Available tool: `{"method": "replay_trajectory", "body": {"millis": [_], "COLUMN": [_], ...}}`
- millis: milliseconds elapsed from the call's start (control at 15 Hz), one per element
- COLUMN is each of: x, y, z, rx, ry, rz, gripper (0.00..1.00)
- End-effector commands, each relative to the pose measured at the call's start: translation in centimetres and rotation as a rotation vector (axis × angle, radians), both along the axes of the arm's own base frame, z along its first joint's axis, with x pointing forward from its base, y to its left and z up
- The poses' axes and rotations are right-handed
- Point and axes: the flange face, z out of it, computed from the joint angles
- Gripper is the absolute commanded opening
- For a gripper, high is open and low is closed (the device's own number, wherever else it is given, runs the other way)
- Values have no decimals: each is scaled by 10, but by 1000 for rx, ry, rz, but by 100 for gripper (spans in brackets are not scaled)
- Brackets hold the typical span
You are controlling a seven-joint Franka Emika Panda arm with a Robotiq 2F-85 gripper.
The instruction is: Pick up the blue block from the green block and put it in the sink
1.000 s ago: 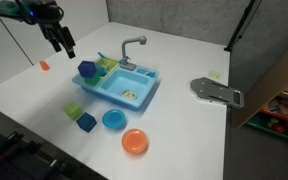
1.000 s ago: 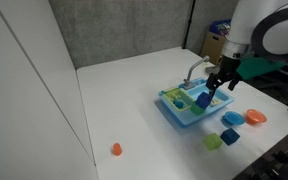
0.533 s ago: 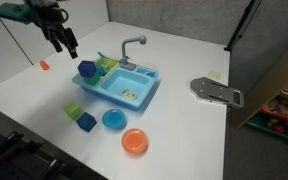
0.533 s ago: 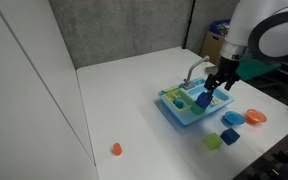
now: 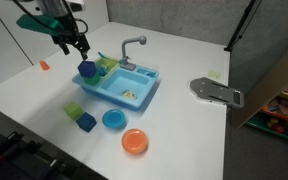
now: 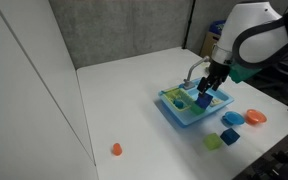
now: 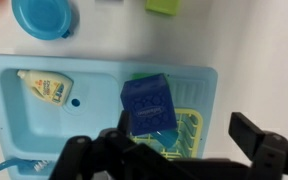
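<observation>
The blue block (image 7: 149, 102) rests on the green block (image 7: 144, 75), of which only a thin edge shows, over the yellow-green rack side of the sink (image 7: 44, 115). In both exterior views the blue block (image 5: 86, 69) (image 6: 202, 100) sits at the end of the sink (image 5: 129, 92) (image 6: 181, 113) away from the basin. My gripper (image 7: 184, 140) is open and empty, hovering just above the block, one finger beside it. It also shows in both exterior views (image 5: 74, 45) (image 6: 208, 84). The grey faucet (image 5: 134, 45) stands at the sink's back.
A small bottle-like toy (image 7: 46, 88) lies in the basin. A round blue dish (image 5: 114, 119), an orange dish (image 5: 134, 141), a dark blue cube (image 5: 86, 122) and a mint-green block (image 5: 74, 110) lie in front of the sink. A small orange object (image 5: 44, 65) and a grey device (image 5: 216, 91) lie farther off.
My gripper has moved sideways toward the sink and turned, and now hangs over the blue block. The blocks have not moved.
</observation>
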Motion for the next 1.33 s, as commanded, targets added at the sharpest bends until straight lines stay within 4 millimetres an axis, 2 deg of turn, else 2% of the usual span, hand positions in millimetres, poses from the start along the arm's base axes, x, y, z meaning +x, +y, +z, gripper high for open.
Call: {"method": "replay_trajectory", "body": {"millis": [0,600,667,733,1000,1067,1267], "x": [17,19,19,18,23,27,39], "y": [-7,-21,-21,-21,-26,-30,-48], "z": [-13,-50,-54,-56,-47,-42,-24], "rx": [-6,-1,-3,-6,-12,-12,-9], "ry": [-26,-45,-44,-38,-41,-49,-81], "rz": [44,8,5,3,-31,-45,-100], "gripper": [100,100,77,74,40,35,29]}}
